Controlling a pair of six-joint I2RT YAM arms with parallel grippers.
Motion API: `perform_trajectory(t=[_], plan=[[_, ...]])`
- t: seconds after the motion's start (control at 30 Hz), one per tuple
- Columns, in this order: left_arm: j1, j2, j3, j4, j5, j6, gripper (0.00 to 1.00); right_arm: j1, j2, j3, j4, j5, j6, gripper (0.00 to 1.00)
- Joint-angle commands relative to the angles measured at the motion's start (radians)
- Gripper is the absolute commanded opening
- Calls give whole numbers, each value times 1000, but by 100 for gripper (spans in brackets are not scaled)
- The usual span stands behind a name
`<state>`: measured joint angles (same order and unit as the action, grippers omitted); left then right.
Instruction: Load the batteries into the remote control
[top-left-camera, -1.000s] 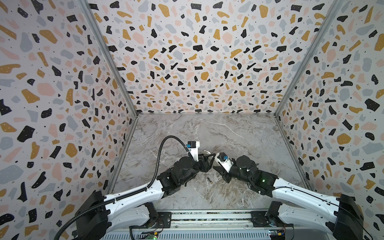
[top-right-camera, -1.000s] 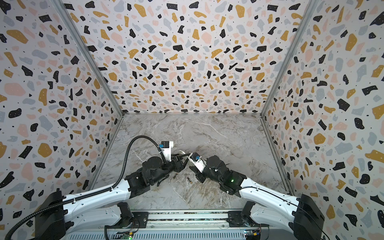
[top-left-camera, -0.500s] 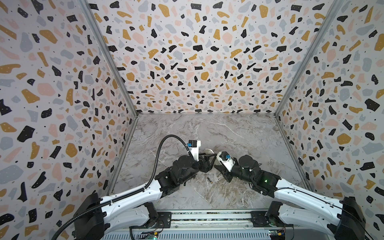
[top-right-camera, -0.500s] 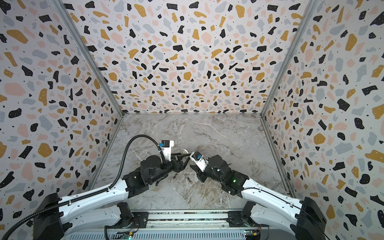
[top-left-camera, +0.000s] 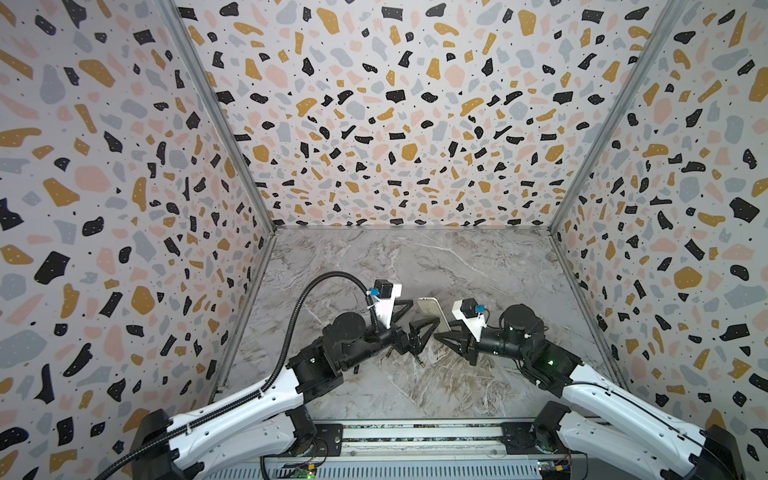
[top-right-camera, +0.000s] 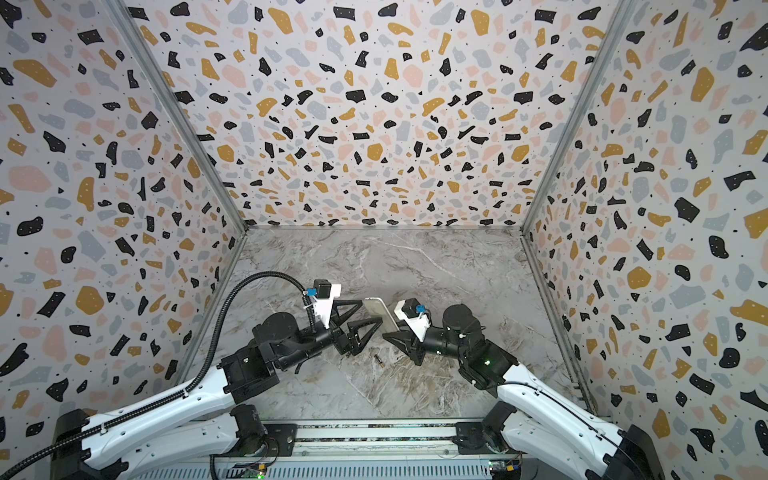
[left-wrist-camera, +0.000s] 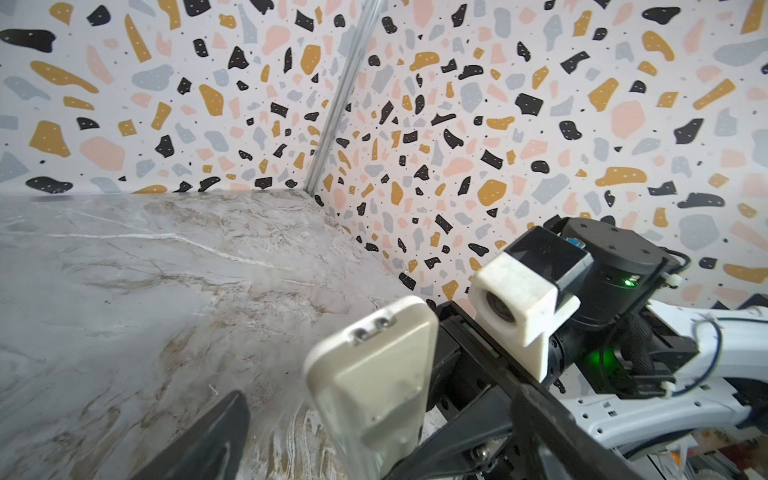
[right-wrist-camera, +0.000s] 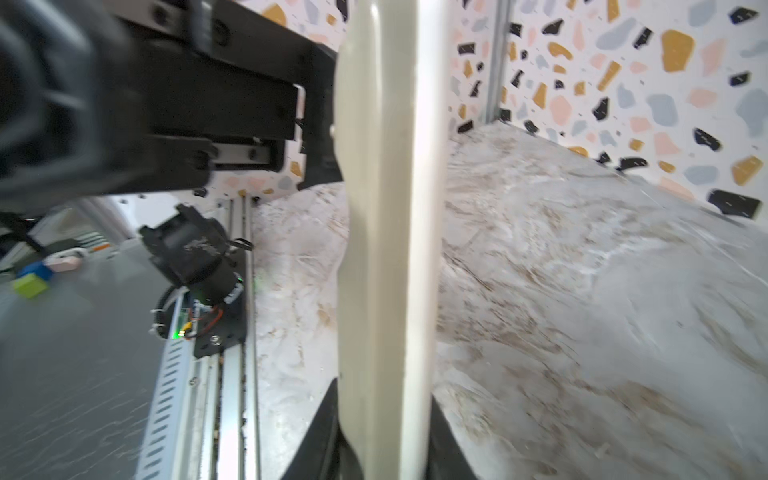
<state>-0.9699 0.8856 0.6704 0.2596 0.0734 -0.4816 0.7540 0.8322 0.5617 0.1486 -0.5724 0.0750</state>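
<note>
Speckled walls (top-left-camera: 374, 124) in pink, ochre, grey and black close in a grey marbled table (top-left-camera: 415, 266) on three sides. Near the front of it the two arms meet.

Between them the remote control (top-left-camera: 434, 312) stands on end, leaning a little, off the table. The right pincer (top-left-camera: 446, 331) is clamped on its lower part. In the right wrist view the remote control (right-wrist-camera: 386, 249) rises straight up from between the two dark fingers (right-wrist-camera: 320, 440).

The left pincer (top-right-camera: 372, 310) faces it with its jaws spread wide. From the left wrist view the remote control (left-wrist-camera: 374, 374) sits in that gap, with bare table showing between it and the one finger (left-wrist-camera: 199, 440) in clear sight. Whether the other finger touches it I cannot tell.

It is a slim cream-white slab with rounded corners. The side turned to the left wrist camera is plain and smooth. Two small clear bulbs (left-wrist-camera: 368, 327) are set into its top end.

One battery (top-right-camera: 378, 360), dark with a coppery end, lies flat on the table just in front of the pincers and apart from both.
</note>
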Motion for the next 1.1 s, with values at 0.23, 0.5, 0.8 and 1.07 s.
perform_trajectory(t=[0.23, 0.5, 0.8, 1.07], plan=[[3, -56, 31, 73, 207, 76, 100, -24, -23, -14, 178, -307, 76, 4], [2, -64, 21, 100, 251, 73, 85, -24, -16, -21, 195, -357, 78, 4], [2, -38, 28, 139, 282, 63, 68, -24, -5, -16, 191, -405, 72, 4], [2, -19, 30, 141, 287, 57, 56, -24, -1, -17, 203, -422, 76, 4]])
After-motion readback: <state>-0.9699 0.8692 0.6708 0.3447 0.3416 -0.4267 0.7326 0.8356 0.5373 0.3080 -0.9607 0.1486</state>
